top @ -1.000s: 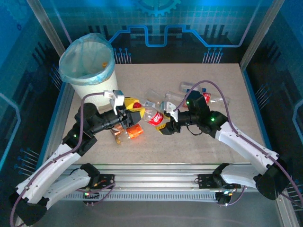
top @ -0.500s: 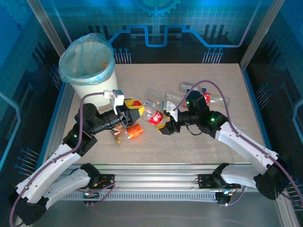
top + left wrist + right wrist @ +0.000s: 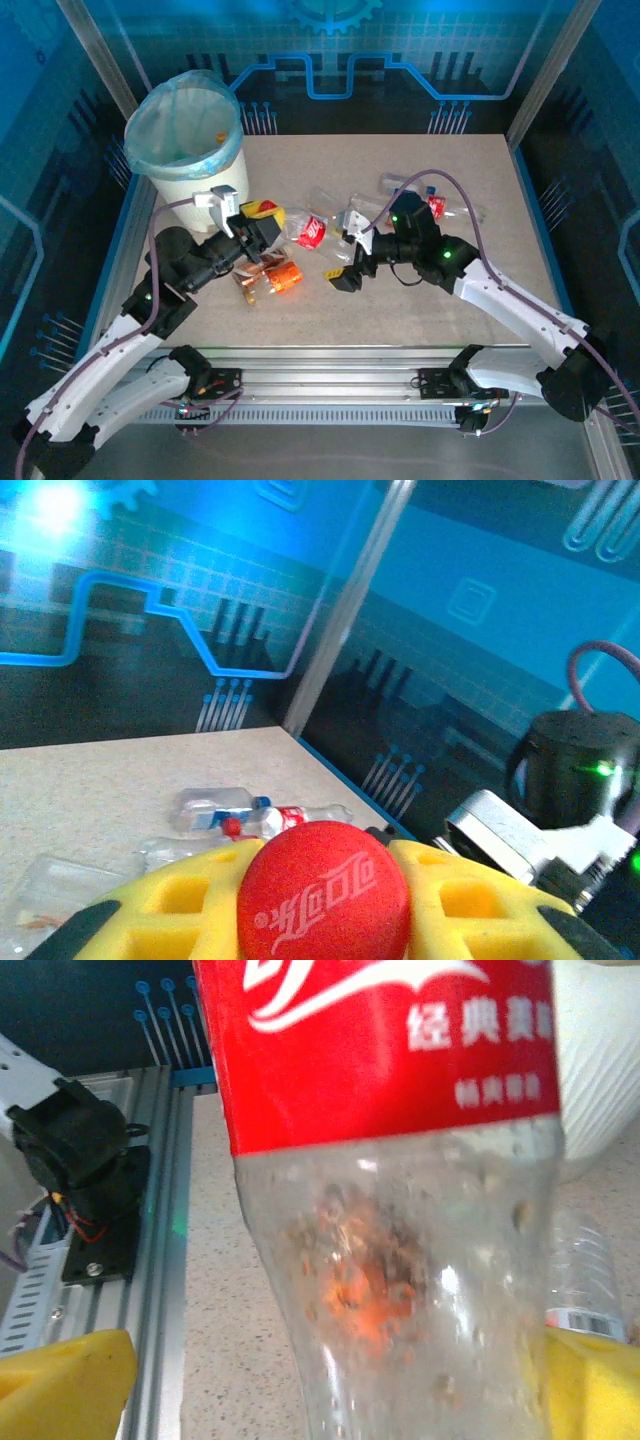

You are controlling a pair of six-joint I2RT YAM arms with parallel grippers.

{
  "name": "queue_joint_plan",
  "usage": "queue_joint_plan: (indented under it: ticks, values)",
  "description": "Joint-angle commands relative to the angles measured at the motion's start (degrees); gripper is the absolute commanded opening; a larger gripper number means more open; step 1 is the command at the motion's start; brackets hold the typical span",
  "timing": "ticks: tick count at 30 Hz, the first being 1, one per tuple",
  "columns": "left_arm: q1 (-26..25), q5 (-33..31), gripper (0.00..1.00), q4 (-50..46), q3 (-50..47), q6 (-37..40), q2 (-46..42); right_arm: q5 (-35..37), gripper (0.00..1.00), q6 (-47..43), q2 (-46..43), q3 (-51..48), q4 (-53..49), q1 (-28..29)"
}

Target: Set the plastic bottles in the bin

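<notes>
Blue-lit enclosure, speckled beige bench [image 3: 480,180], lined white bin [image 3: 195,185] at its far left corner.
Patterned blue panels and metal posts walled the bench. Right of the bin and nearer, the left gripper [image 3: 265,222] was clamped on the cap end of a red-labelled bottle [image 3: 308,231]. The right gripper [image 3: 342,268] was spread wide, gripping nothing. An orange-labelled bottle [image 3: 283,278] lay nearer still, and clear bottles [image 3: 440,205] lay farther right of the bin.

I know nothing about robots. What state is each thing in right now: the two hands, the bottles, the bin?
Red-label bottle: capped, held by its cap end.
Left hand: shut on that bottle's cap.
Right hand: open, gripping nothing.
Orange-label bottles: lying on the table.
Far bottles: lying on the table.
Bin: upright, open at the top.
</notes>
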Motion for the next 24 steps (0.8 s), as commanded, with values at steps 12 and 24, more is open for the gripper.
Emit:
queue_joint_plan:
  ticks: [12,24]
  values:
    - [2.99,-31.31,0.0,-11.32,25.73,22.21,5.7,12.76,1.0,0.42,-2.46,-1.2,0.02,1.14]
    - [20.46,-28.96,0.0,-22.85,55.67,32.48,27.32,12.82,1.0,-2.94,0.23,4.06,-5.12,1.93]
